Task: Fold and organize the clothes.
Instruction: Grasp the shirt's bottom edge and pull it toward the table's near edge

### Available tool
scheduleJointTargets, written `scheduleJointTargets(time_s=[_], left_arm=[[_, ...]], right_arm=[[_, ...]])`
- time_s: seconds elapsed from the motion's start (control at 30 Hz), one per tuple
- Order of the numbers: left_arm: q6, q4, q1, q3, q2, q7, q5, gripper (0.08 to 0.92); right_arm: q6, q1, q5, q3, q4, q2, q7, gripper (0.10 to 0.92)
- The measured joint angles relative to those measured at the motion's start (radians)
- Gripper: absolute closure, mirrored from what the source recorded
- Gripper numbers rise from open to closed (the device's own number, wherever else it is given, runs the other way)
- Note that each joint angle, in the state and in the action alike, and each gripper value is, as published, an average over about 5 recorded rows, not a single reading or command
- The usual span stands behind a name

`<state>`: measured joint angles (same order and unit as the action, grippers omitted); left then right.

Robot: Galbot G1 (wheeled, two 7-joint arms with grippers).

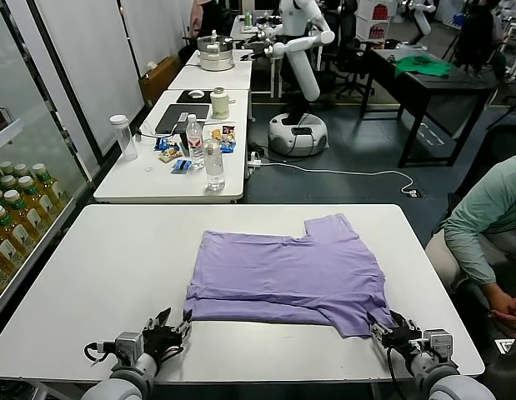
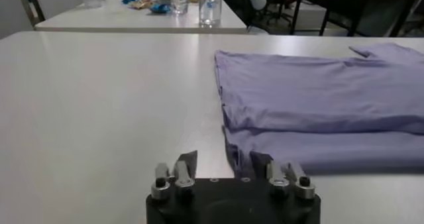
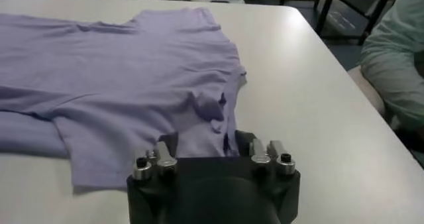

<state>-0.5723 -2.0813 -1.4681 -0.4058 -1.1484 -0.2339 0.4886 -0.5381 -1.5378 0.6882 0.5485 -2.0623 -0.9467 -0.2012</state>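
Observation:
The lavender-purple T-shirt point(image 1: 291, 271) lies plain side up on the white table point(image 1: 99, 275), with its near part folded over in a band. It also shows in the left wrist view point(image 2: 318, 99) and the right wrist view point(image 3: 126, 73). My left gripper point(image 1: 170, 327) is open at the shirt's near left corner, and the cloth's edge reaches between its fingers point(image 2: 224, 162). My right gripper point(image 1: 391, 327) is open at the near right corner, where the sleeve's hem lies between its fingers point(image 3: 206, 142). The print is hidden.
A person in a green shirt point(image 1: 483, 225) sits close by the table's right edge. A second table point(image 1: 149, 187) behind holds water bottles point(image 1: 214, 162) and snacks. Tea bottles point(image 1: 16, 208) stand on a shelf at left. Another robot point(image 1: 299, 75) and a green garment point(image 1: 423, 65) are far back.

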Motion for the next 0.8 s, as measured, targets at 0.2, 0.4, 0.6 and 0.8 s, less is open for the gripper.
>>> scheduleJointTargets(time_s=[0.2, 0.4, 0.6, 0.8], left_arm=[[-0.002, -0.004, -0.007, 0.0, -0.007, -0.005, -0.018, 0.728], [-0.005, -0.056, -0.062, -0.028, 0.01, -0.019, -0.053, 0.888], [0.014, -0.137, -0.193, -0.078, 0.039, -0.042, -0.093, 0.918], [0.013, -0.209, -0.313, -0.1, 0.046, -0.065, -0.121, 0.888]], right_arm=[[0.01, -0.022, 0.007, 0.012, -0.022, 0.011, 0.01, 0.8], [0.012, -0.086, 0.004, 0.04, -0.101, 0.018, 0.013, 0.881], [0.016, -0.183, -0.015, 0.064, -0.185, 0.015, 0.012, 0.883], [0.019, -0.251, -0.048, 0.066, -0.226, 0.008, 0.013, 0.844]])
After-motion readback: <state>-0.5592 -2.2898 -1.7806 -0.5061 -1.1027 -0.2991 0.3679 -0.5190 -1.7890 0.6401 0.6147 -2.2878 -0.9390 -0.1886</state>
